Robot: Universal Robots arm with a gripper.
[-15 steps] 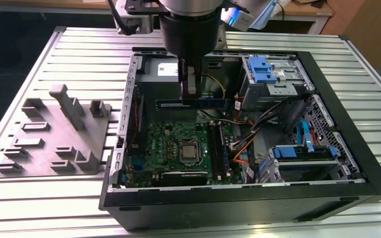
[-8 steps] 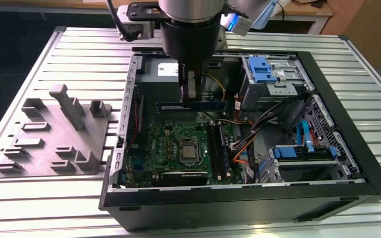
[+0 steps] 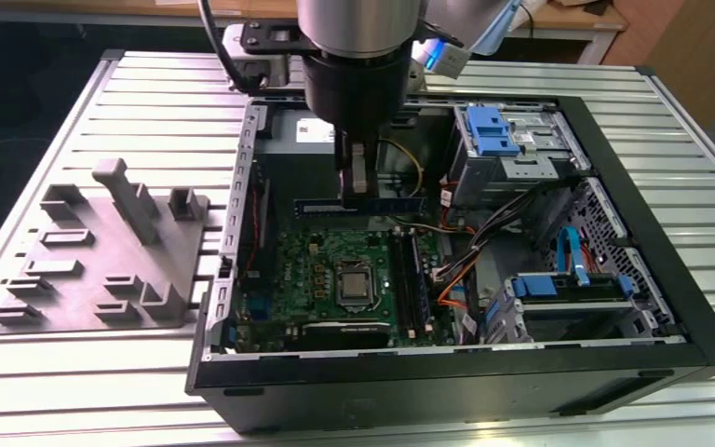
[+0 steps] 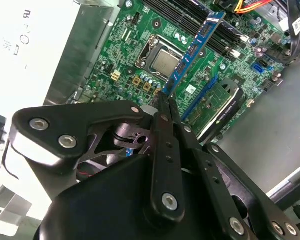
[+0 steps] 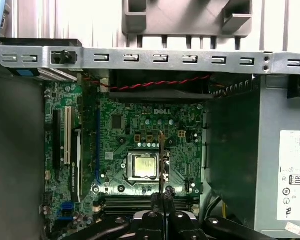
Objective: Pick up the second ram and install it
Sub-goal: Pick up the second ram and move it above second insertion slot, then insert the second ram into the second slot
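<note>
The desk (image 3: pixel 85 372) carried the open case (image 3: pixel 457 368), with the motherboard (image 3: pixel 320 256) lying flat inside. Its slots (image 3: pixel 412 277) ran along one side of the board. Your jaws were clenched on the ram (image 3: pixel 395 202), held edge-down above the board and apart from the slots. It looked crosswise to them. To seat it well, I judge you needed its length squared with a free slot.

Arm (image 3: pixel 351 56) upright — claw (image 4: pixel 165 100) pointing down, clamped.
</note>
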